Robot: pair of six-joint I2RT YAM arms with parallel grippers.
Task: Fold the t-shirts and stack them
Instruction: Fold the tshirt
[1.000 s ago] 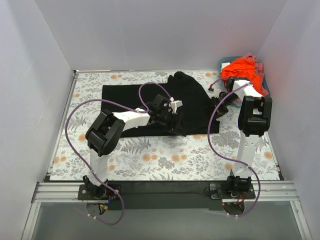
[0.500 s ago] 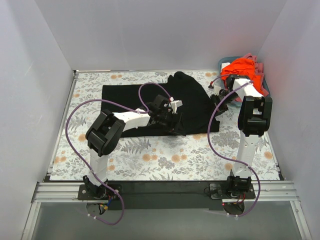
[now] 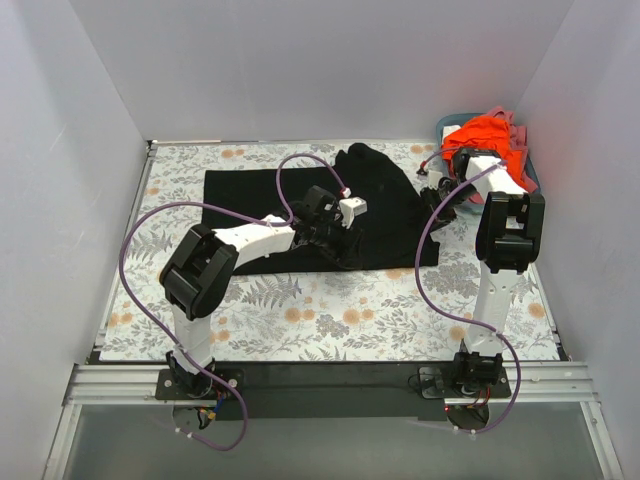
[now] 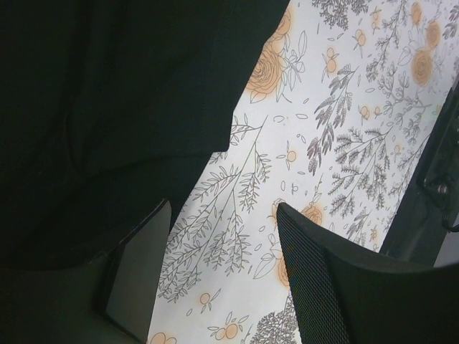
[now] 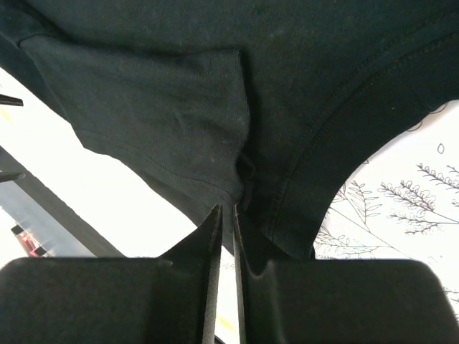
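Observation:
The large black t-shirt (image 3: 250,192) lies partly spread on the floral table, its right half bunched. My left gripper (image 3: 337,240) hovers at the shirt's near edge. In the left wrist view this gripper (image 4: 222,215) is open and empty, over bare tablecloth with the shirt (image 4: 107,107) beside its left finger. My right gripper (image 3: 440,203) is at the shirt's right edge. In the right wrist view it (image 5: 228,209) is shut just over the black shirt (image 5: 215,72). The orange-red shirt (image 3: 487,140) and some pink cloth (image 3: 517,130) lie heaped in the basket.
The teal plastic basket (image 3: 534,178) stands at the back right corner against the right wall. White walls close in the table (image 3: 300,310) on three sides. Purple cables loop over both arms. The black base rail runs along the near edge.
My left arm has swung its elbow left and its wrist has turned, the gripper shifting slightly back over the shirt's near edge. The right arm and the shirts have not moved.

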